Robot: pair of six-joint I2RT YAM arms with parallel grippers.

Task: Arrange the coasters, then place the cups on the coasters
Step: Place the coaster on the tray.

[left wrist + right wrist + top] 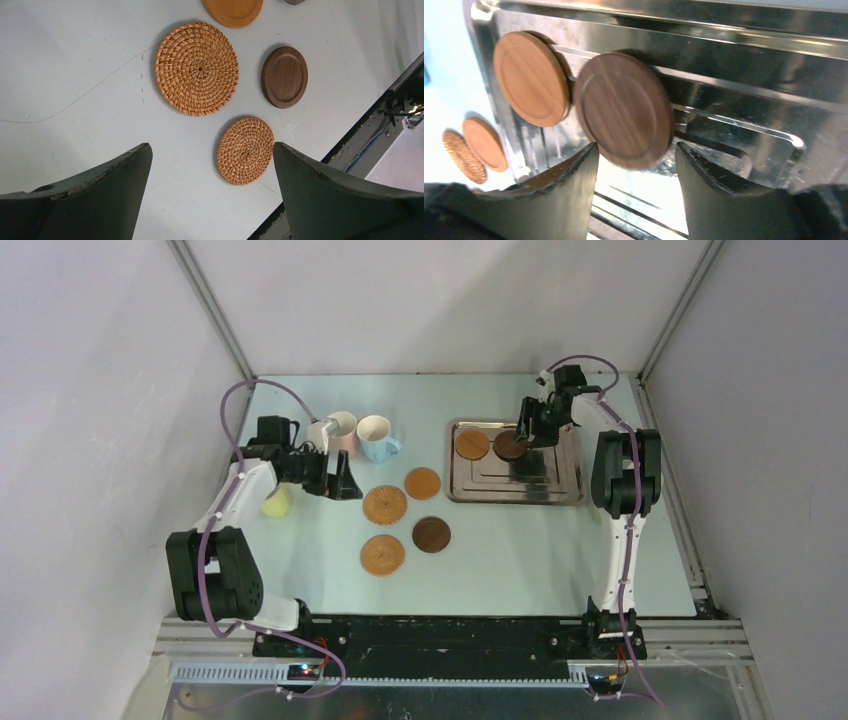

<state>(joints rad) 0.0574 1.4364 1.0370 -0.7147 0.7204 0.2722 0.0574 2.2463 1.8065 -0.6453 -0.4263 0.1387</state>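
Note:
My right gripper hangs open over the steel tray. The near edge of a dark brown coaster lies between its fingertips, not pinched. A tan coaster lies beside it in the tray. On the table lie two woven coasters, a smooth tan one and a dark brown one. My left gripper is open and empty above bare table, left of the far woven coaster. Pink and light blue cups stand behind it.
A yellow cup lies partly hidden beside my left forearm. The tray's raised rim surrounds the right fingers. The table's black front rail runs well in front of the left gripper. Walls enclose the table on three sides.

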